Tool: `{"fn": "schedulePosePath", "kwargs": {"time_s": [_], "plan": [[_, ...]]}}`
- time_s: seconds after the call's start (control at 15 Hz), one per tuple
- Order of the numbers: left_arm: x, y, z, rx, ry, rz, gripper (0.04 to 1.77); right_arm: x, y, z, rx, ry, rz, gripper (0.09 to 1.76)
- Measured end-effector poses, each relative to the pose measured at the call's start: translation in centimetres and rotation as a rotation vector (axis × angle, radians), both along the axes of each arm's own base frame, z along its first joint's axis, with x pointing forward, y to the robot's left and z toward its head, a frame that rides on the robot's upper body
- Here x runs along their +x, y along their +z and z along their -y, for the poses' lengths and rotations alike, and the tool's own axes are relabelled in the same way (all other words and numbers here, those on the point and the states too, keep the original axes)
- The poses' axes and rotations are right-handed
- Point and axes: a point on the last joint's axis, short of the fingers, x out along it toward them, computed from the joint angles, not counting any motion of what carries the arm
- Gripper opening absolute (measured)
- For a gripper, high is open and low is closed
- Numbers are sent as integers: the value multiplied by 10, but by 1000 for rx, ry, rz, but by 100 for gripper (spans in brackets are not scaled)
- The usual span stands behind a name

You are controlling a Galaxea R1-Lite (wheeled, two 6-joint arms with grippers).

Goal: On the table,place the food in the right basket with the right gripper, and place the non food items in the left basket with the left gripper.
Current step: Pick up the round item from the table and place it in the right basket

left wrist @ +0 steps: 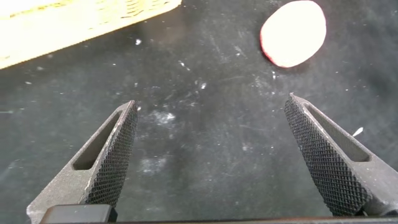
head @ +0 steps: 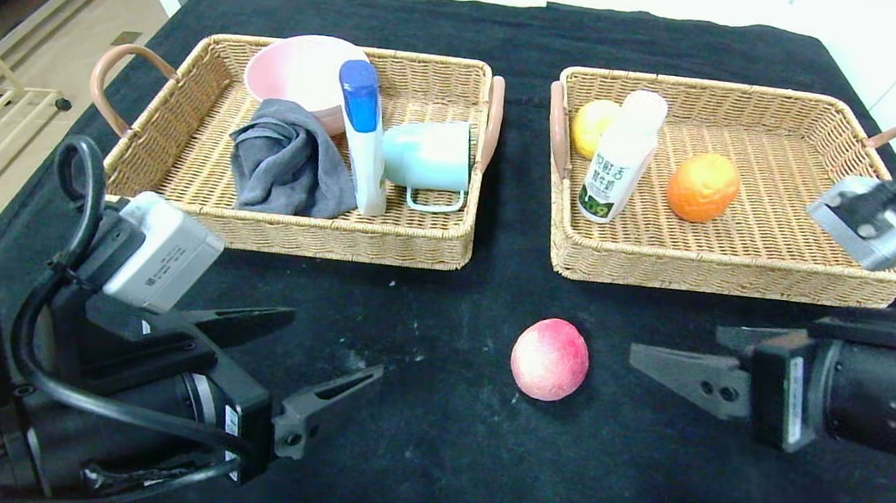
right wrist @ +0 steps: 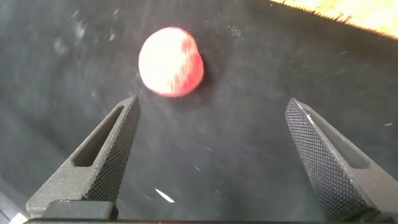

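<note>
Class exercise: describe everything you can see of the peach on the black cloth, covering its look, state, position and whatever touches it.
The peach is a round, whole fruit, pink-red with paler blush patches and a smooth, matte-looking skin. It rests alone on the dusty black cloth of the table, in front of the gap between the two baskets and nearer the right basket. Only the cloth touches it. The right gripper, open, is level with it on its right, apart from it; the left gripper, also open, is farther off.

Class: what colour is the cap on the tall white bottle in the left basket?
Blue cap, clearest in the head view.
</note>
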Motion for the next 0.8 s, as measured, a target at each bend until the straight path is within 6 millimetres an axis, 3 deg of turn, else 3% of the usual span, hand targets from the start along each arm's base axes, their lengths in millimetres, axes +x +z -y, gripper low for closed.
{"fn": "schedulePosePath", "kwargs": {"time_s": [0.4, 0.8], "plan": [[-5, 6, -5, -4, -1, 33, 172, 17, 26, -59, 34, -168, -152, 171], [-9, 11, -8, -13, -2, 57, 172, 33, 19, -95, 8, -285, -197, 171]]}}
